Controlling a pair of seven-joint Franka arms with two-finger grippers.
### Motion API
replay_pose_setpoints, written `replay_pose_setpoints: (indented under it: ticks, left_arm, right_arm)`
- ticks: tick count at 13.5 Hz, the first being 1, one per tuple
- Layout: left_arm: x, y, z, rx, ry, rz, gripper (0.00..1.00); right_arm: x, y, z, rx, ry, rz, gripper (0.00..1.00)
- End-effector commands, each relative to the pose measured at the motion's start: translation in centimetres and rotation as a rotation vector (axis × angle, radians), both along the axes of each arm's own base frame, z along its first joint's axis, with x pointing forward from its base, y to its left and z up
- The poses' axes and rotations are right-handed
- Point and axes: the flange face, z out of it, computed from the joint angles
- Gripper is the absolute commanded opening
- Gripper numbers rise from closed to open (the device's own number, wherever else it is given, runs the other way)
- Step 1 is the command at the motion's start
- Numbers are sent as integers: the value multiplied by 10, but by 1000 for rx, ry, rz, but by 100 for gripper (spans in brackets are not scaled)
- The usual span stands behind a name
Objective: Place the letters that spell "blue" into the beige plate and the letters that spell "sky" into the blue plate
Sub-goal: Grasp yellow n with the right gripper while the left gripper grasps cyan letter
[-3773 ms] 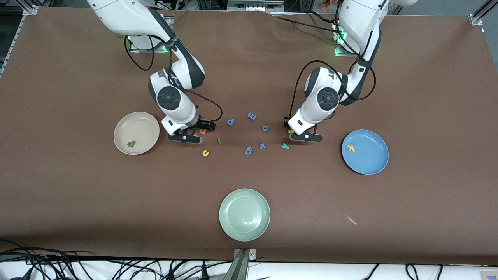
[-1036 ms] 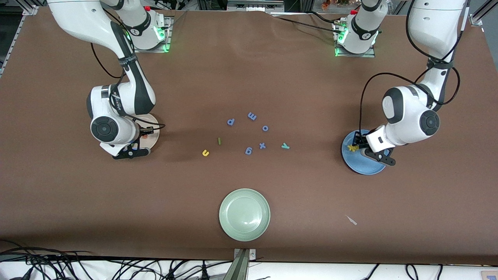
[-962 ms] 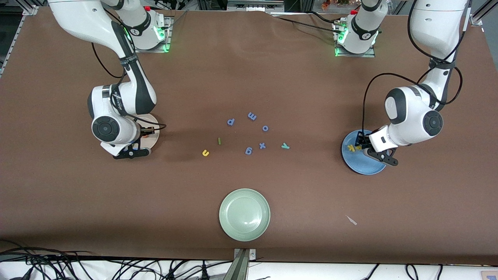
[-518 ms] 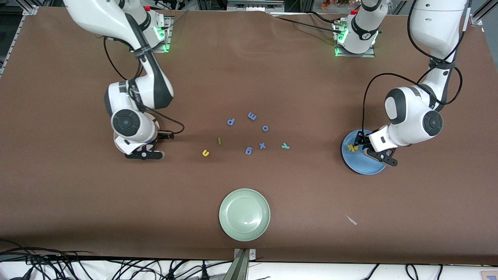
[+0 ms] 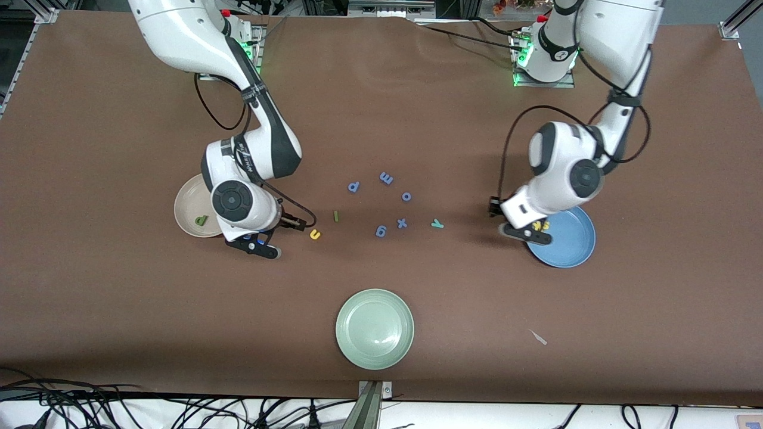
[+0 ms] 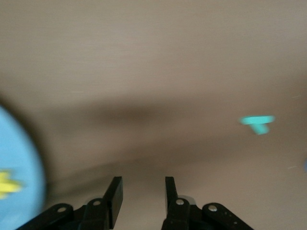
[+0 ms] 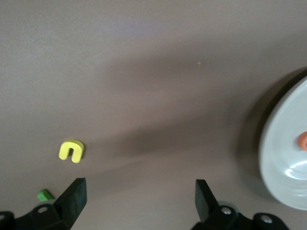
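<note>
Front view

- table [image 5: 107, 298]: brown top, fills the frame
- beige plate [image 5: 186, 202]: mid-height in the frame, toward the right arm's end; partly covered by the right arm's wrist
- green b [image 5: 201, 220]: lying in the beige plate
- right gripper [image 5: 262, 244]: low over bare table, between the beige plate and the yellow u [image 5: 315, 235]
- dark-green l [image 5: 335, 215]: on the table just beside the yellow u, a little higher in the frame
- blue letters [image 5: 381, 231]: five, loose on the table at mid-frame
- teal y [image 5: 437, 224]: on the table beside the blue letters, toward the left arm's end
- blue plate [image 5: 572, 244]: mid-height, toward the left arm's end
- yellow letters [image 5: 541, 225]: in the blue plate near its rim; partly hidden, shapes not readable
- left gripper [image 5: 524, 232]: low over the blue plate's rim and the table beside it
- pale green plate [image 5: 374, 329]: low in the frame, centre

Left wrist view

- left gripper [image 6: 142, 184]: jaws parted by a narrow gap, nothing between them, bare table beneath
- blue plate [image 6: 19, 163]: rim showing, with one yellow letter [image 6: 7, 183] in it
- teal y [image 6: 258, 122]: on the table, well apart from the plate

Right wrist view

- right gripper [image 7: 140, 187]: jaws spread wide and empty, over bare table
- yellow u [image 7: 71, 151] and dark-green l [image 7: 44, 195]: near each other on the table
- beige plate [image 7: 283, 158]: edge showing
- orange e [image 7: 303, 140]: only a small orange part showing, in the beige plate
</note>
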Motion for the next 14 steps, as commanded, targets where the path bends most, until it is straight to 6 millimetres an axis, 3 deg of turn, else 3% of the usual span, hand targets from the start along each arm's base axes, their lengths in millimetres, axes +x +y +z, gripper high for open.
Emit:
replay_pose_setpoints:
  ticks: [1,5,8,9,11,14]
  left_arm:
    - [17,-31,-2,20,-11,89,44]
    - [32,-71,-15,38,-2,241,47]
    - [26,-93,-19,43,2,276,49]
    - [25,-97,-19,39,-7,294,52]
    - [19,-111,-26,38,-23,292,68]
    - [13,-121,-35,43,-27,275,72]
  right_arm:
    - [10,24,-8,21,-31,-84,100]
    - [13,41,-16,54,-95,-173,100]
    - [10,56,-25,97,-118,-252,100]
    - [8,60,-31,94,-119,-256,100]
    - [6,62,-39,90,-118,-254,100]
    - [4,60,-49,83,-110,-256,99]
